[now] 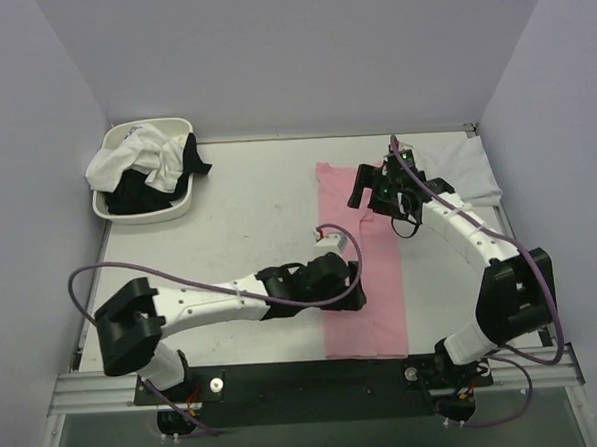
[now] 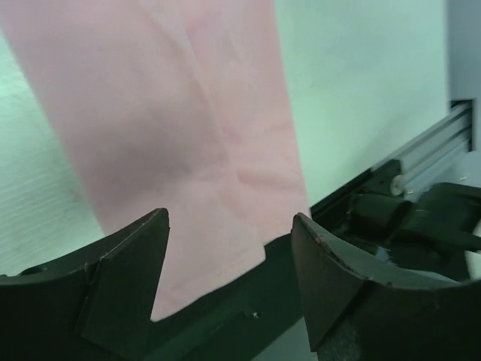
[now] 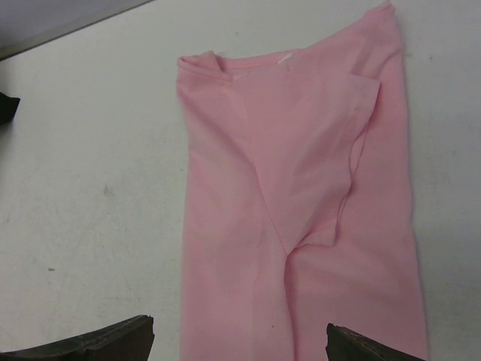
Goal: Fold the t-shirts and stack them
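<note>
Left gripper (image 2: 231, 218), open and empty, hovers nearer the hem of the pink t-shirt (image 1: 375, 300); right gripper (image 3: 237, 331), open, nearer its collar; long axis runs near-to-far

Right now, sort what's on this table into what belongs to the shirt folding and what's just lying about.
Belongs to the job:
pink t-shirt, folded into a long strip mid-table
white t-shirt and black t-shirt, crumpled together
folded white cloth at the far right, probably a finished shirt

Just lying about:
white basin, merely holding the crumpled pair
</note>
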You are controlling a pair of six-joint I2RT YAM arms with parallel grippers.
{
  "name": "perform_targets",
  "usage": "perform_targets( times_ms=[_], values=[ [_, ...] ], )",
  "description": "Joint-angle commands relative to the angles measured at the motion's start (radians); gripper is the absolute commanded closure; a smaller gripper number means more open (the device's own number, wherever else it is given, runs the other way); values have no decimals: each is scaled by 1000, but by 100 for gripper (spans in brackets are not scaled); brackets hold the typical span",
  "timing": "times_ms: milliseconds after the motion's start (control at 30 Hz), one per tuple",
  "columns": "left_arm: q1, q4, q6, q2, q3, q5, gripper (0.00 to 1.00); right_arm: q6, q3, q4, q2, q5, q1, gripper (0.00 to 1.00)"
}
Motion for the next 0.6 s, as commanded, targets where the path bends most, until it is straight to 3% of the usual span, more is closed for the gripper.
perform_targets(
  times_ms=[0,200,433,567],
  values=[
    [89,-160,66,-244,-3,-102,24,63,0,103,91,-122,3,0],
    [306,-211,83,-506,-164,-38,24,120,-61,206,164,-223,14,0],
    [462,-243,115,-600,-236,33,24,158,-150,283,173,-269,24,0],
    [496,-229,120,-597,-250,70,24,168,-208,300,150,-248,25,0]
  ],
)
